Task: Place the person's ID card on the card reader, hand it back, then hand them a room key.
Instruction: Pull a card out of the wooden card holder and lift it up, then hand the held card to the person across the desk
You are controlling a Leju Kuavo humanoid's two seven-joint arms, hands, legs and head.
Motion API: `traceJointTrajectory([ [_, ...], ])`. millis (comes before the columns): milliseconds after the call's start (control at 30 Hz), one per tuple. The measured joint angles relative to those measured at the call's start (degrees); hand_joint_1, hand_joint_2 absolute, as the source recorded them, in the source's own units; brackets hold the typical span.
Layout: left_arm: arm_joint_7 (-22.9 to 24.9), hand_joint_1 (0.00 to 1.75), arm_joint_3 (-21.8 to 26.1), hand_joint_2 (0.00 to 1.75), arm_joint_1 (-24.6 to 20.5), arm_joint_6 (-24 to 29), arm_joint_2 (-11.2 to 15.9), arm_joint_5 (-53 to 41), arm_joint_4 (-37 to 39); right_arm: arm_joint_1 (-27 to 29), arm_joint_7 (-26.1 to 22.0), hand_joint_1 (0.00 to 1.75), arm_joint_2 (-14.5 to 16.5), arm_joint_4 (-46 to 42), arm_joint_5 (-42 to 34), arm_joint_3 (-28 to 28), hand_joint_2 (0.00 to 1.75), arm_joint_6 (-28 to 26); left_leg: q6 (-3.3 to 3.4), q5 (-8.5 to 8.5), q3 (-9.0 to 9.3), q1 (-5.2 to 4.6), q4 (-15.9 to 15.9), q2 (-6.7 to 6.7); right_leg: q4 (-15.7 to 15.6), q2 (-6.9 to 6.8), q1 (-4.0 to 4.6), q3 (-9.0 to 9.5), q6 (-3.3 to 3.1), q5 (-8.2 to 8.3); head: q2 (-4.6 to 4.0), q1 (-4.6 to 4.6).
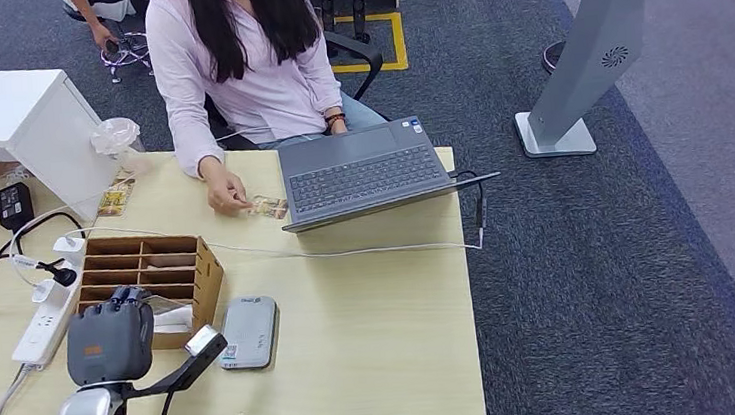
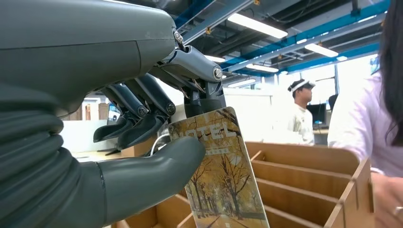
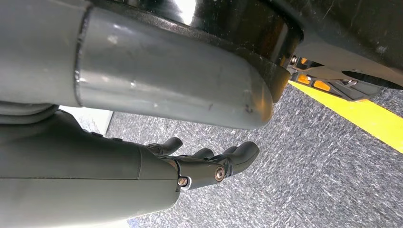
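Left hand (image 2: 157, 137) is being held raised over the wooden card organizer (image 1: 153, 271) near the desk's (image 1: 383, 317) left front edge, a room key card (image 2: 221, 175) being pinched upright between thumb and fingers. Right hand (image 3: 190, 166) is being hung over grey carpet, fingers loosely extended, nothing being held.

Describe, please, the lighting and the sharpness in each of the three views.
Head view: even light, sharp, soft shadows on the pale wooden table. Left wrist view: bright ceiling strip lights glare; the autumn-printed hotel key card is sharp, the background soft. Right wrist view: a glare spot on the black glossy body.
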Motion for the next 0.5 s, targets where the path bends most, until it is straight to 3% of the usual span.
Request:
traceJointTrajectory([
  [233,-0.37,1.75,-0.72,1.75,0.34,0.22,0.15,-0.1,-1.96,0.0,-0.04,0.0,0.0,0.0,-0.62,0.31,0.0,-0.2,0.0,0.0,0.0,0.0,0.0,0.0,0.0,0.0,0.0,0.0,0.0,0.0,0.0,0.0],
  [500,-0.6,1.75,-6.06,1.75,1.77,-0.55,0.68,-0.23,-9.67,0.02,-0.43,0.0,0.02,0.0,-2.45,0.33,0.0,-0.91,0.0,-0.01,-0.02,-0.01,0.0,-0.03,-0.01,-0.01,-0.01,-0.01,0.0,0.0,0.0,0.0],
])
